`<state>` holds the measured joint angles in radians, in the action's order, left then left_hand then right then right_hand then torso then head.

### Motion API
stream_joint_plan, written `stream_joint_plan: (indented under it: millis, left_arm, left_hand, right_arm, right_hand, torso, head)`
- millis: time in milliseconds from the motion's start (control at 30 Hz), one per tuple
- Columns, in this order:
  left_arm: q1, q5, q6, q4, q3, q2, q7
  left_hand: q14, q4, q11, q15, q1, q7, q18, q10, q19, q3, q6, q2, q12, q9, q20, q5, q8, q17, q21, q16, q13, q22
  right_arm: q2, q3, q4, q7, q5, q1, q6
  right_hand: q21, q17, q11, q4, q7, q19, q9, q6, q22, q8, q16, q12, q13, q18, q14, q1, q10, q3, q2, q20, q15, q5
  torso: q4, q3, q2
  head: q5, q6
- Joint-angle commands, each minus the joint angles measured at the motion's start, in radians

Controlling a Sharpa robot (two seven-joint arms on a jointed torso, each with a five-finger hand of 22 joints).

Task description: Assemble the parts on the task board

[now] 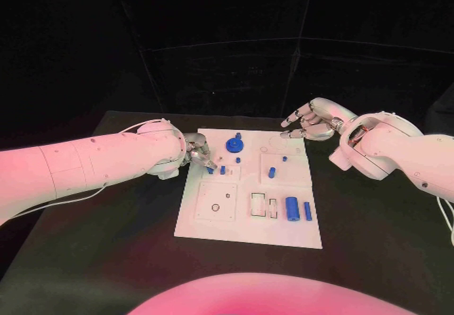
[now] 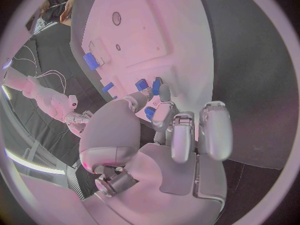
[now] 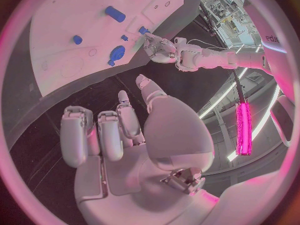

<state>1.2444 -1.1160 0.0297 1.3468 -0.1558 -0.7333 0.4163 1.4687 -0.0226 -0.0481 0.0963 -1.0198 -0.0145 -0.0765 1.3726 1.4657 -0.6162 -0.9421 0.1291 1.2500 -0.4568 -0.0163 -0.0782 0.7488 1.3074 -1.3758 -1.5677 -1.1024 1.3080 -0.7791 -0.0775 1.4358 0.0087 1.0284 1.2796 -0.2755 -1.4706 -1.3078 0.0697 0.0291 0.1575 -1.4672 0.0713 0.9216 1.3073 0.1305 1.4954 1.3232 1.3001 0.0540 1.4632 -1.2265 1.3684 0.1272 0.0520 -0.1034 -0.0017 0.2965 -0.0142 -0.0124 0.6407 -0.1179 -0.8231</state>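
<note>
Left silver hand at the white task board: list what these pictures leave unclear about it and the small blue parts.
- Head view: the left silver hand sits at the white task board's edge by small blue pegs; its own fingers hide whether it holds one.
- Left wrist view: fingertips cover the blue pieces; contact cannot be told.
- Head view: the blue round knob-like part is large enough to tell its shape, but not its seating.
- The right silver hand hovers off the board, holding nothing.

Left hand [image 1: 197, 149] perhaps hides a small part [image 1: 210, 170].
</note>
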Motion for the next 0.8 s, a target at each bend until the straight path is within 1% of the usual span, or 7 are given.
stream_joint_plan:
  millis: [33, 167, 400, 433, 600, 633, 800]
  left_arm:
    - [-0.003, 0.007, 0.036, 0.000, -0.002, 0.003, 0.017]
    - [-0.003, 0.007, 0.046, 0.000, -0.002, 0.003, 0.023]
    - [-0.003, 0.007, 0.053, 0.002, -0.002, 0.002, 0.032]
    - [-0.003, 0.007, 0.053, 0.003, -0.002, 0.002, 0.033]
    - [-0.003, 0.007, 0.048, 0.004, -0.002, 0.001, 0.035]
    - [-0.003, 0.007, 0.046, 0.004, -0.002, 0.001, 0.035]
    - [-0.003, 0.007, 0.034, 0.006, -0.002, 0.002, 0.034]
  left_hand:
    - [0.102, -0.001, -0.003, 0.008, 0.013, -0.001, 0.021, 0.009, 0.027, 0.011, -0.011, 0.003, 0.006, 0.002, 0.009, 0.005, -0.007, 0.263, -0.005, -0.003, -0.004, 0.019]
    - [0.102, -0.003, -0.004, 0.008, 0.016, 0.000, 0.022, 0.012, 0.029, 0.016, -0.014, 0.003, 0.010, 0.003, 0.010, 0.005, -0.007, 0.263, -0.008, -0.003, -0.011, 0.023]
    - [0.102, 0.001, -0.006, 0.009, 0.014, 0.003, 0.023, 0.018, 0.030, 0.020, -0.018, 0.005, 0.018, 0.003, 0.010, 0.005, -0.007, 0.263, -0.012, -0.003, -0.022, 0.028]
    - [0.102, 0.002, -0.006, 0.009, 0.014, 0.003, 0.023, 0.019, 0.030, 0.021, -0.018, 0.005, 0.020, 0.004, 0.010, 0.005, -0.007, 0.263, -0.012, -0.003, -0.025, 0.029]
    - [0.102, 0.003, -0.007, 0.010, 0.015, 0.004, 0.024, 0.024, 0.031, 0.026, -0.024, 0.005, 0.026, 0.004, 0.011, 0.005, -0.007, 0.263, -0.015, -0.003, -0.034, 0.032]
    - [0.102, 0.003, -0.007, 0.010, 0.015, 0.005, 0.024, 0.025, 0.032, 0.027, -0.025, 0.005, 0.028, 0.004, 0.011, 0.005, -0.007, 0.263, -0.016, -0.003, -0.037, 0.034]
    - [0.102, 0.004, -0.009, 0.011, 0.016, 0.007, 0.026, 0.031, 0.035, 0.032, -0.031, 0.007, 0.033, 0.006, 0.012, 0.004, -0.008, 0.263, -0.024, -0.003, -0.045, 0.044]
  right_arm:
    - [0.000, 0.001, 0.001, 0.004, 0.001, 0.002, 0.008]
    - [0.000, 0.001, 0.000, 0.004, 0.001, 0.002, 0.010]
    - [0.000, 0.001, 0.001, 0.003, 0.001, 0.002, 0.011]
    - [0.000, 0.001, 0.001, 0.003, 0.001, 0.002, 0.011]
    - [0.000, 0.001, 0.001, 0.003, 0.001, 0.002, 0.010]
    - [0.000, 0.001, 0.000, 0.003, 0.001, 0.002, 0.010]
    - [0.000, 0.001, 0.000, 0.004, 0.001, 0.002, 0.010]
  right_hand:
    - [0.004, -0.076, 0.001, 0.000, 0.001, -0.003, -0.001, 0.001, 0.022, 0.006, -0.006, -0.006, -0.001, -0.005, 0.069, -0.003, -0.010, -0.003, -0.008, 0.007, -0.007, 0.003]
    - [0.004, -0.076, 0.001, 0.000, 0.001, -0.003, -0.001, 0.001, 0.022, 0.006, -0.006, -0.006, -0.001, -0.005, 0.069, -0.003, -0.010, -0.003, -0.008, 0.007, -0.007, 0.003]
    - [0.004, -0.076, 0.001, 0.000, 0.001, -0.003, -0.001, 0.001, 0.022, 0.006, -0.006, -0.006, -0.001, -0.005, 0.069, -0.003, -0.010, -0.003, -0.008, 0.007, -0.007, 0.003]
    - [0.004, -0.076, 0.001, 0.000, 0.001, -0.003, -0.001, 0.001, 0.022, 0.006, -0.006, -0.006, -0.001, -0.005, 0.069, -0.003, -0.010, -0.003, -0.008, 0.007, -0.007, 0.003]
    - [0.004, -0.076, 0.001, 0.000, 0.001, -0.003, -0.001, 0.001, 0.022, 0.006, -0.006, -0.006, -0.001, -0.005, 0.069, -0.003, -0.010, -0.003, -0.008, 0.007, -0.007, 0.003]
    - [0.004, -0.076, 0.001, 0.000, 0.001, -0.003, -0.001, 0.001, 0.022, 0.006, -0.006, -0.006, -0.001, -0.005, 0.069, -0.003, -0.010, -0.003, -0.008, 0.007, -0.007, 0.003]
    - [0.004, -0.076, 0.001, 0.000, 0.001, -0.003, -0.001, 0.001, 0.022, 0.006, -0.006, -0.006, -0.001, -0.005, 0.069, -0.003, -0.010, -0.003, -0.008, 0.007, -0.007, 0.003]
  torso:
    - [0.0007, 0.0002, 0.000]
    - [0.0015, 0.0001, 0.000]
    - [0.0012, 0.0005, 0.000]
    - [0.0013, 0.0001, 0.000]
    - [0.0018, 0.0000, 0.000]
    - [0.0019, 0.0005, 0.000]
    - [0.0012, 0.0001, 0.000]
  head:
    - [0.000, -0.002]
    - [0.001, -0.003]
    - [0.001, -0.004]
    - [0.001, -0.004]
    - [0.001, -0.005]
    - [0.001, -0.004]
    - [0.001, -0.005]
